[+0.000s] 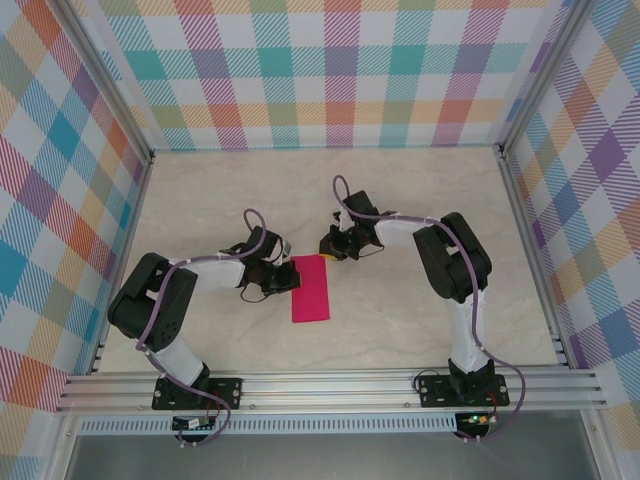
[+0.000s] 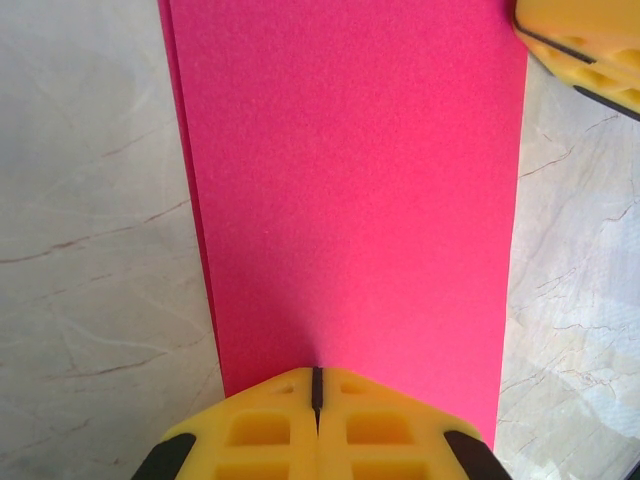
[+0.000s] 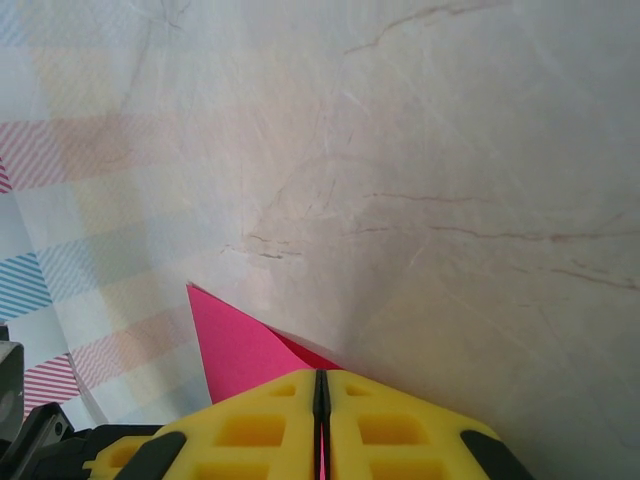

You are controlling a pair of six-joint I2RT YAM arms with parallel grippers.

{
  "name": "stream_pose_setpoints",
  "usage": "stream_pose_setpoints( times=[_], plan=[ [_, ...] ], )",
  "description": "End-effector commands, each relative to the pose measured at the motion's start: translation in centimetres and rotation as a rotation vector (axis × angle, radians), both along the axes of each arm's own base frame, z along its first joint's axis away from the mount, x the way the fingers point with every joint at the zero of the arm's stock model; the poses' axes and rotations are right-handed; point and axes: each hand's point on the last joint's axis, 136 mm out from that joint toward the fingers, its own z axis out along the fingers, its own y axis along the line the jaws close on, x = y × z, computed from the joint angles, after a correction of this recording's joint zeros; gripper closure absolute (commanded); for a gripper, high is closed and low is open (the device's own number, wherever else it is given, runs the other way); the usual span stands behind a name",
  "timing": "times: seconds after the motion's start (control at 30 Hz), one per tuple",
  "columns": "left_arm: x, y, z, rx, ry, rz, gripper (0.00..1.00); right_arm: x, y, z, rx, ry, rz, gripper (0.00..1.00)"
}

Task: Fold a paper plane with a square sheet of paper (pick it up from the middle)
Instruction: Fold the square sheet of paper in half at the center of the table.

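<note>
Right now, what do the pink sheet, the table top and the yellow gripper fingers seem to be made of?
The sheet of paper: thin matte paper, probably; a second layer's edge shows along one side. The table top: smooth, faintly glossy, marble-veined, perhaps laminate or print. The yellow fingers: likely moulded plastic, matte, with hollow square cells.

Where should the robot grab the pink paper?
Probably a corner, coming in low from the side. The pink paper lies flat and thin on the table, so nothing sticks up to pinch from above. The right gripper has its corner between the fingers this way.
</note>
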Motion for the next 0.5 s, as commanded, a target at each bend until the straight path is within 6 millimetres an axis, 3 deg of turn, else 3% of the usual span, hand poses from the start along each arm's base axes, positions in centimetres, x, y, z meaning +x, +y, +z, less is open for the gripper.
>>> stream_pose_setpoints(
  times=[0.0, 0.3, 0.47],
  plan=[
    [-5.2, 4.2, -5.9, 0.223, 0.209, 0.015, 1.0, 0.0, 0.4, 0.6, 0.029, 0.003, 0.018, 0.9],
    [-4.4, 3.5, -4.3, 0.187, 0.182, 0.016, 1.0, -1.2, -1.1, -3.3, -0.064, 0.095, -0.021, 0.9],
    [-3.4, 2.7, -2.1, 0.139, 0.134, 0.02, 0.99, -1.2, -1.0, -2.3, -0.064, 0.085, 0.004, 0.89]
  ],
)
